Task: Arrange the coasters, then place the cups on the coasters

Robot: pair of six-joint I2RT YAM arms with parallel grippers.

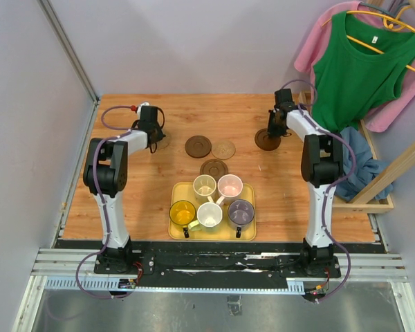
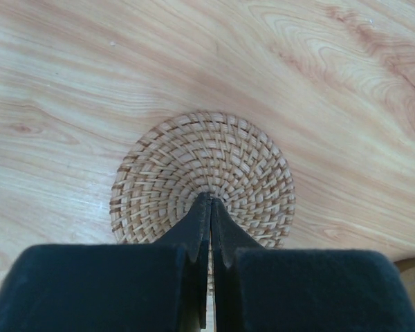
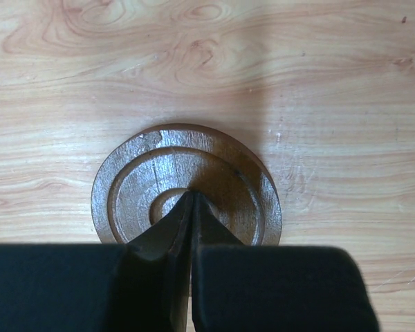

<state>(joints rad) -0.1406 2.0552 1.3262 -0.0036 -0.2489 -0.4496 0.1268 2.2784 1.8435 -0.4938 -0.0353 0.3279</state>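
My left gripper point(image 2: 211, 201) is shut, its tips over the middle of a woven tan coaster point(image 2: 203, 176) that lies flat at the table's far left point(image 1: 160, 142). My right gripper point(image 3: 192, 196) is also shut, tips at the centre of a dark brown ringed coaster point(image 3: 187, 183) at the far right point(image 1: 266, 140). Between them lie a dark brown coaster point(image 1: 198, 146), a tan coaster point(image 1: 223, 149) and another dark brown coaster point(image 1: 214, 168). Several cups stand on a yellow tray point(image 1: 176, 190): cream-green point(image 1: 205, 185), pink point(image 1: 229, 185), yellow point(image 1: 182, 213), cream-white point(image 1: 209, 215), grey-purple point(image 1: 241, 211).
Grey walls close the table at the left and back. On the table's right end stand a wooden rack point(image 1: 394, 169), a green top point(image 1: 363, 69) and pink clothing on hangers, and blue cloth point(image 1: 356, 162). Bare wood shows on both sides of the tray.
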